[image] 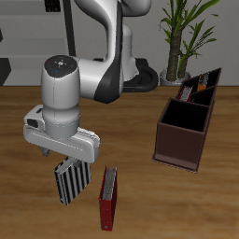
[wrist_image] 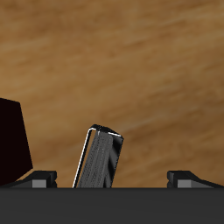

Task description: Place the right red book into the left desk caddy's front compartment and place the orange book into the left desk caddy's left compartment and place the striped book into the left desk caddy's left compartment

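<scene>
The striped book (image: 71, 180) stands on end on the table, a little tilted, directly under my gripper (image: 74, 160). In the wrist view its top edge and striped cover (wrist_image: 99, 159) lie between my gripper's (wrist_image: 115, 178) fingers, which stand wide apart and clear of it: the gripper is open. The left desk caddy (image: 211, 80), dark reddish-brown with a near-black inside, stands at the right of the table, in front of the plant. Small orange and red shapes (image: 193, 90) show inside it; I cannot tell which books they are or which compartment holds them.
A darker red book with grey page edges (image: 109, 198) stands close beside the striped book, near the table's front edge; it shows as a dark block (wrist_image: 12, 140) in the wrist view. The dark reddish-brown box in front is the left desk caddy's front compartment.
</scene>
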You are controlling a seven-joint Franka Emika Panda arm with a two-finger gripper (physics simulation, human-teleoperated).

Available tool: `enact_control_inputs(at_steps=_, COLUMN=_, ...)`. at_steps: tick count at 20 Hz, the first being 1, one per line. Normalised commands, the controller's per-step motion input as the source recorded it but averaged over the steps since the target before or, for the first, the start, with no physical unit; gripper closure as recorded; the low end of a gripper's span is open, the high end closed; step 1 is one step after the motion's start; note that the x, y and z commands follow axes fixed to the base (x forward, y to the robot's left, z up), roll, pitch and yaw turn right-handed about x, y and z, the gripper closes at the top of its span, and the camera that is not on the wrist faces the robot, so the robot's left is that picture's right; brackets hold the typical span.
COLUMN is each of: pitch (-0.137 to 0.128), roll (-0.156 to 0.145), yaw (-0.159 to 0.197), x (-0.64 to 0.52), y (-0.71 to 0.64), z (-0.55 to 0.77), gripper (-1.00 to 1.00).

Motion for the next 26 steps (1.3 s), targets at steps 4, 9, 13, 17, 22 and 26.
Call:
enact_control_inputs(at_steps=4, pitch=0.030, roll=-0.011, yaw=0.000, x=0.04, y=-0.01, z=-0.24, gripper=-1.00)
enact_control_inputs(at_steps=9, pitch=0.019, roll=-0.001, yaw=-0.021, x=0.02, y=-0.02, z=-0.18, gripper=-1.00)
enact_control_inputs(at_steps=13, pitch=0.037, roll=-0.031, yaw=-0.034, x=0.02, y=-0.08, z=-0.27, gripper=1.00)
enact_control_inputs(at_steps=17, pitch=0.007, roll=-0.005, yaw=-0.018, x=-0.02, y=-0.05, z=-0.06, gripper=1.00)
enact_control_inputs(at_steps=22, pitch=0.016, roll=-0.013, yaw=-0.012, x=0.00, y=0.02, z=-0.05, gripper=1.00)
enact_control_inputs(at_steps=26, pitch=0.004, roll=-0.013, yaw=0.004, x=0.00, y=0.02, z=0.06, gripper=1.00)
